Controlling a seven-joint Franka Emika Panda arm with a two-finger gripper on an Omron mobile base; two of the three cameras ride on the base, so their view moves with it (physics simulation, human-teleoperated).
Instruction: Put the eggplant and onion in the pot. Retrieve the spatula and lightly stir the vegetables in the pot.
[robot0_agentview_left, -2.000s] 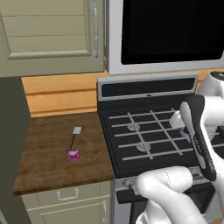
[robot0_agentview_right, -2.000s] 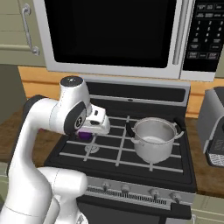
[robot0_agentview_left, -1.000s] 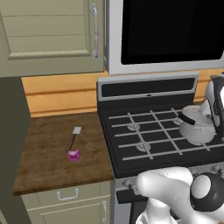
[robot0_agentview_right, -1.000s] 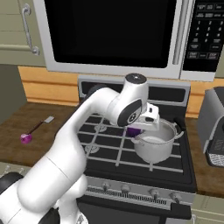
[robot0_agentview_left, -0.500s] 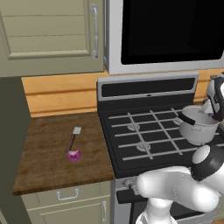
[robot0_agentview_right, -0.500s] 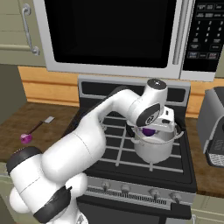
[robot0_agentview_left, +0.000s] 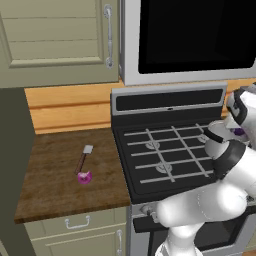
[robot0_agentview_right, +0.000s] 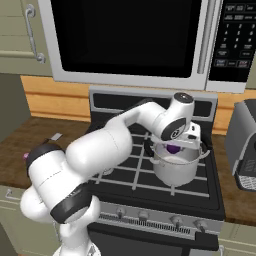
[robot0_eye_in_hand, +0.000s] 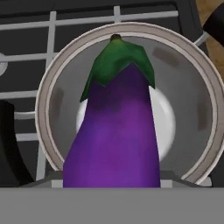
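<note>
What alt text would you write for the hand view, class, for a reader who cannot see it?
A purple eggplant with a green cap hangs over the open pot, whose inside holds nothing else. The pot stands on the black stove grate.

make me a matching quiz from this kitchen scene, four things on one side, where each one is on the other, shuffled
Things:
1. eggplant
2. onion
3. pot
4. spatula

Places:
A. on the stove grate, right side
B. held in the hand above the pot's opening
C. flat on the wooden counter, blade toward the wall
D. on the wooden counter, at the spatula's handle end

Pairs: 1-B, 2-D, 3-A, 4-C
</note>
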